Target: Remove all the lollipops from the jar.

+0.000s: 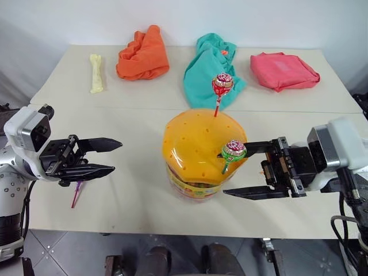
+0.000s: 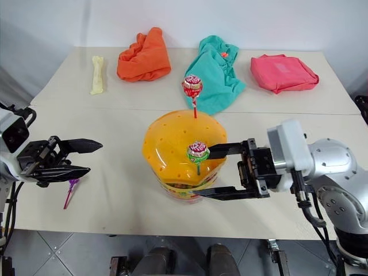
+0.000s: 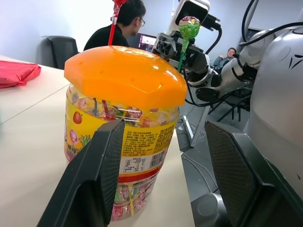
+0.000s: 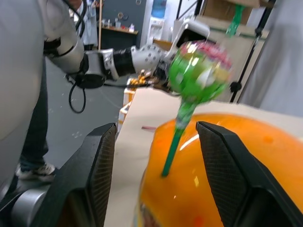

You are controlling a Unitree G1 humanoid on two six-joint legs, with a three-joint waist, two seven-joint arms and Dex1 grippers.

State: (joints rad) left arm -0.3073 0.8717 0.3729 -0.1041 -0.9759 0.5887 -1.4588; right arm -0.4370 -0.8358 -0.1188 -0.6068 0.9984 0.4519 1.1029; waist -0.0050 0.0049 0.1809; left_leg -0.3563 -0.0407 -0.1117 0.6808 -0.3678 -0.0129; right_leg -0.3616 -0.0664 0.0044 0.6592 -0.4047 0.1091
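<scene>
Jar sits at lower centre of the frame on the table, orange dome lid on. Green-stick lollipop stands in the lid's near right side; right gripper at lower right has its fingers spread either side of it, holding nothing. Left gripper at lower left is open and empty, and a purple-stick lollipop lies on the table under it. Red-stick lollipop stands at the lid's far edge. Along the top: bone toy, orange cloth, teal cloth, pink cloth.
</scene>
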